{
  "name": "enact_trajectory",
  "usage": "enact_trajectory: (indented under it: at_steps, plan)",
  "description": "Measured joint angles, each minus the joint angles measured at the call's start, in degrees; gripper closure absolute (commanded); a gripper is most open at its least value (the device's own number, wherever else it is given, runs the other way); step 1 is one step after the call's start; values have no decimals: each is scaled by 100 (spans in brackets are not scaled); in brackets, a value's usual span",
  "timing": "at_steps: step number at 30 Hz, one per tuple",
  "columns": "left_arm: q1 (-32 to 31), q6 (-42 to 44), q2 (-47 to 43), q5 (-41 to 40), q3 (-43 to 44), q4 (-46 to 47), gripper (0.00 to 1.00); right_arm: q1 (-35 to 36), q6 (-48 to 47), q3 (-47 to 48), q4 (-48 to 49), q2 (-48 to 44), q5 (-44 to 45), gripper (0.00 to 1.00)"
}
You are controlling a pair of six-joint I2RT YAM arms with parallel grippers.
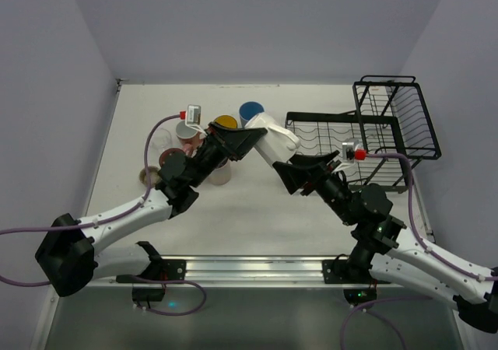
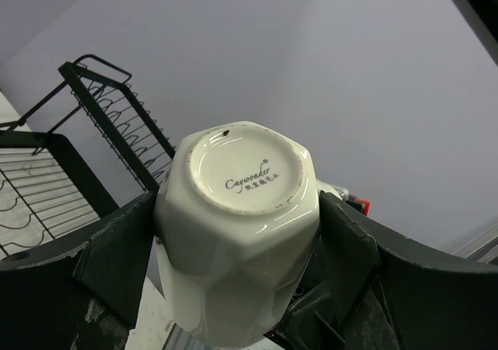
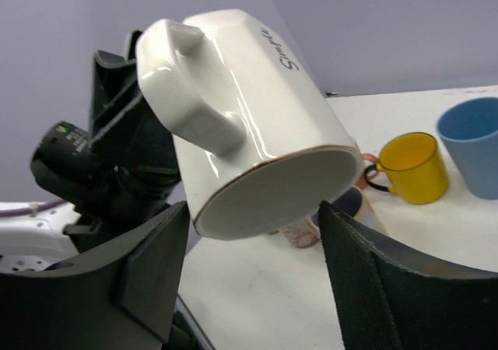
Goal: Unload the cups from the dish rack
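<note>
A white faceted mug (image 1: 274, 141) hangs tilted in the air over the table's middle, between both arms. My left gripper (image 1: 253, 140) is shut on it, with its fingers (image 2: 124, 249) pressed against the mug's sides (image 2: 241, 210) near the base. My right gripper (image 1: 299, 167) stands open around the mug's rim end (image 3: 241, 117), and gaps show between the mug and its fingers (image 3: 366, 272). The black wire dish rack (image 1: 389, 124) stands at the right back. Other cups stand on the table at the left: a yellow one (image 1: 226, 122), a blue one (image 1: 250, 110) and a pink-white one (image 1: 185, 128).
A clear glass (image 1: 161, 140) and more cups crowd under the left arm. In the right wrist view the yellow mug (image 3: 408, 167) and the blue cup (image 3: 471, 144) stand beyond the held mug. Walls close in the table's left, back and right sides.
</note>
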Motion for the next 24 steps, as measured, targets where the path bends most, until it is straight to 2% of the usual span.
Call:
enact_trajectory:
  at_steps: [10, 11, 12, 13, 15, 16, 19, 21, 24]
  plan:
    - [-140, -503, -133, -496, -798, 763, 100, 11, 149, 249, 1349, 1228, -551, 47]
    - [-142, -531, -129, -531, -824, 804, 100, 11, 151, 249, 1421, 1296, -570, 51]
    - [-146, -549, -129, -566, -835, 833, 100, 9, 168, 249, 1510, 1370, -570, 59]
    - [-153, -553, -125, -597, -835, 870, 98, 9, 181, 249, 1604, 1427, -597, 77]
    - [-153, -638, -125, -660, -835, 933, 81, 37, 240, 240, 1884, 1458, -717, 93]
    - [-164, -756, -133, -667, -835, 977, 54, 57, 258, 221, 2050, 1458, -835, 100]
    - [-240, -739, -330, -697, -835, 730, 13, 79, 221, 144, 2197, 1344, -955, 100]
    - [-269, -483, -608, -708, -835, 308, 2, 92, 269, 90, 2179, 1261, -1025, 100]
    - [-262, 2, -1126, -887, -835, -328, 0, 83, 289, 48, 1961, 1025, -975, 100]
